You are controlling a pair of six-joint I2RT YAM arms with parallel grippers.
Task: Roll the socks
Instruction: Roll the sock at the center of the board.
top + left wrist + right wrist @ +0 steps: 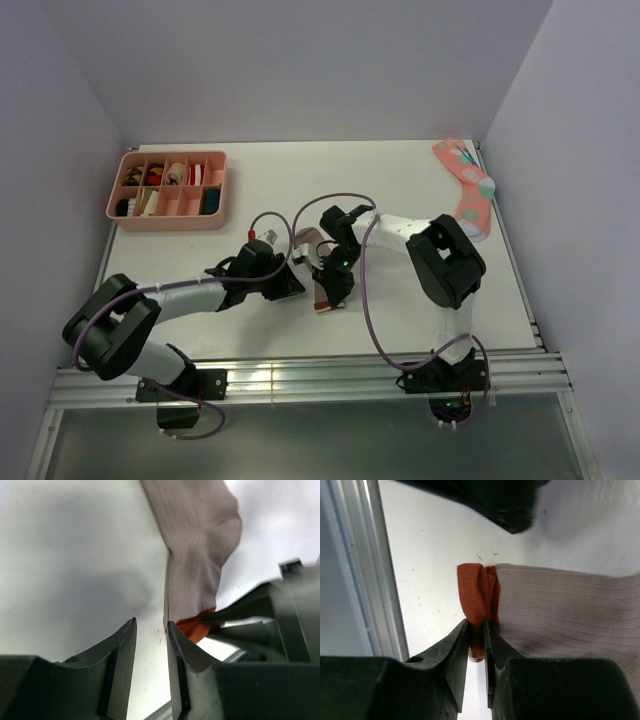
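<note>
The taupe-brown sock (560,610) lies flat on the white table and also shows in the left wrist view (197,555). Its red cuff (472,590) is bunched at the near end. My right gripper (477,627) is shut on that cuff; in the top view it (335,290) sits over the cuff (325,305). My left gripper (150,630) is open a little and empty, its jaws on bare table just left of the sock's edge; in the top view it (295,280) is close beside the right one. The dark green sock is in the pink tray.
A coral-pink spotted sock (468,190) lies at the far right corner. A pink compartment tray (170,212) with small items stands at the far left. The table's metal front rail (370,580) runs just near the cuff. Walls enclose three sides.
</note>
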